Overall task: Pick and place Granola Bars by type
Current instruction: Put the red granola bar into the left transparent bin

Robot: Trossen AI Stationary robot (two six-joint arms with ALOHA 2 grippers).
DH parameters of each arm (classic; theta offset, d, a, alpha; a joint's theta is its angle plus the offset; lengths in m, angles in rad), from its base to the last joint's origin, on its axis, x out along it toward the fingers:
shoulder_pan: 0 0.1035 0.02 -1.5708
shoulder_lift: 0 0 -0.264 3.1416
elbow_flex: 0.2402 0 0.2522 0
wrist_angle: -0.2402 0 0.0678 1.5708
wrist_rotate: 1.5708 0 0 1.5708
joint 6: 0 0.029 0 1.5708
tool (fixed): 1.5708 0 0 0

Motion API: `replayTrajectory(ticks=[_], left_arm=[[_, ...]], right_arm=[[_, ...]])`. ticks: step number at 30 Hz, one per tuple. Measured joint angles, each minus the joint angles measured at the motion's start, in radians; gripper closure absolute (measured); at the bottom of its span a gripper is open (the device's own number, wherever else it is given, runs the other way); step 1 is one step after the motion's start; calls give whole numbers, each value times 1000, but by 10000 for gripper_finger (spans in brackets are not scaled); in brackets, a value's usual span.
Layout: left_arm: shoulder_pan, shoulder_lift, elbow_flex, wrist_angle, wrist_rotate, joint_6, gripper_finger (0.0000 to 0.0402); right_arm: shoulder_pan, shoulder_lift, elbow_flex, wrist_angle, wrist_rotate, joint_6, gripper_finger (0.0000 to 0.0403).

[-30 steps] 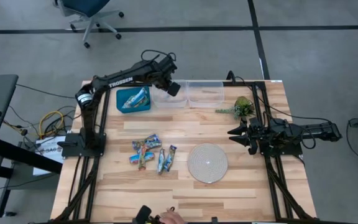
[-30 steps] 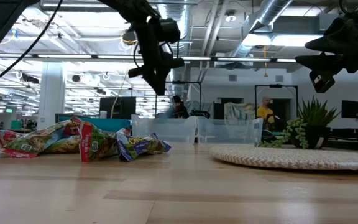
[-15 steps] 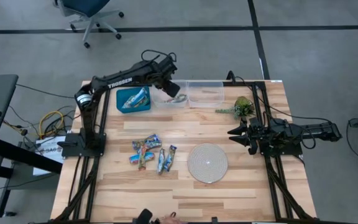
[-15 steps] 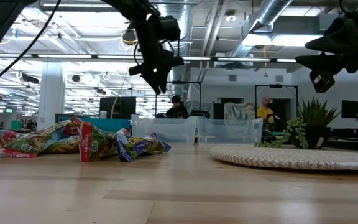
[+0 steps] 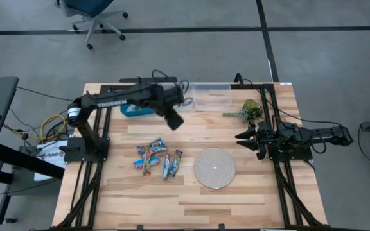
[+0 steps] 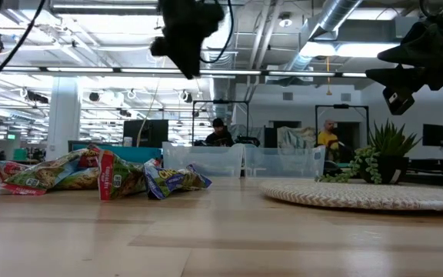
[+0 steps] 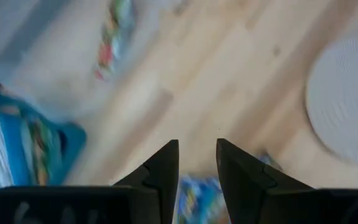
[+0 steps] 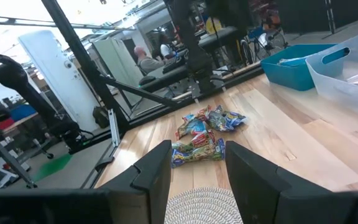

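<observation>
Several granola bars lie heaped on the wood left of centre, blue-and-white and multicoloured mixed. My left gripper hangs open and empty above bare wood between the bins and the heap. One multicoloured bar lies in the left clear bin. Blue-wrapped bars lie in the blue bin. My right gripper waits open at the table's right side, above the wood.
The blue bin and two clear bins line the far edge, partly under my left arm. A round woven mat lies right of the heap. A green plant sprig sits by the right arm. People show in the room behind.
My left gripper stood over the left clear bin, where a bar came to lie half a second ago. It has since swung toward the near edge and now hangs between the bins and the heap. The heap has not moved.
</observation>
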Motion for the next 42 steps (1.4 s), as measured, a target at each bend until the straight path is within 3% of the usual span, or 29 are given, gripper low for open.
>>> replayTrajectory(ticks=[9,16,24,33,42], left_arm=[[-275,-9,0,-194,1,-371,302],[-409,-9,0,-280,3,-689,302],[-466,-8,-152,-71,35,-946,301],[-461,-7,-414,268,25,-964,257],[-445,-1,-503,342,-23,-997,198]], right_arm=[[0,0,0,0,0,0,259],[0,0,0,0,0,0,261],[0,0,0,0,0,0,259],[0,0,0,0,0,0,260],[0,0,0,0,0,0,261]])
